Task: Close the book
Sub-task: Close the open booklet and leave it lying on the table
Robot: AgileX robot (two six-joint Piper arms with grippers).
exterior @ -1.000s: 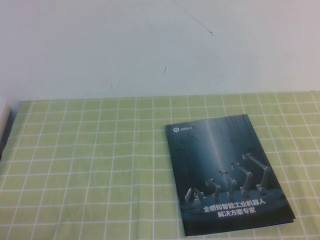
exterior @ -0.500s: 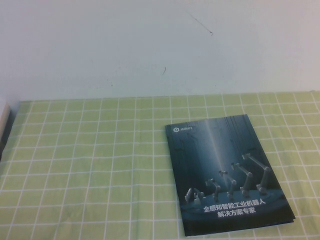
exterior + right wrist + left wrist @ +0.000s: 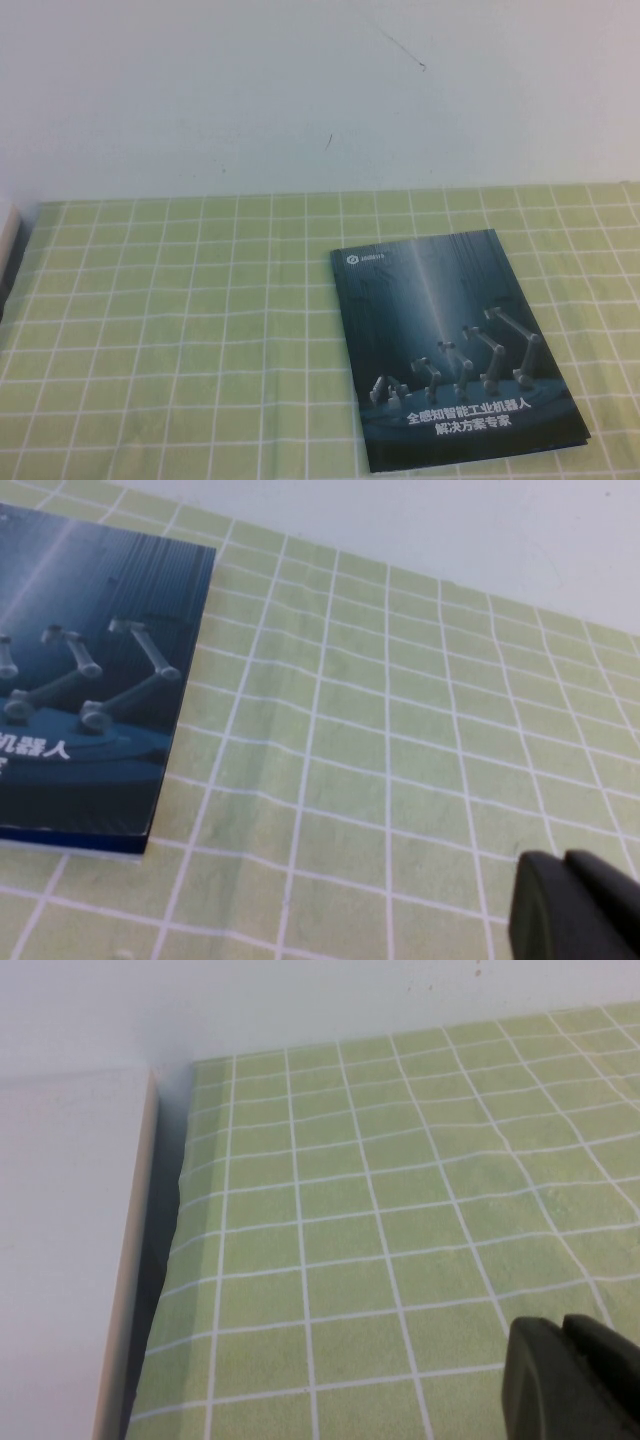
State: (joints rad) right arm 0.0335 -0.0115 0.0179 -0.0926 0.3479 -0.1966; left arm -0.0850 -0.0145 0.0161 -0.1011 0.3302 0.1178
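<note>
Looks like a robotics lab bench: bare white wall [image 3: 300, 90], green checked cloth [image 3: 190, 330], a book [image 3: 450, 350] whose cover shows industrial robot arms, the left gripper [image 3: 562, 1340] closed near the cloth's left edge, the right gripper [image 3: 565, 872] closed just right of the book

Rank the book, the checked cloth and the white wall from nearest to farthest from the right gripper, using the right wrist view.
1. The checked cloth: directly under the right gripper.
2. The book: closed, lying off to one side on the cloth.
3. The white wall: beyond the cloth's far edge.
The left gripper, shut like the right, hangs over bare cloth.
</note>
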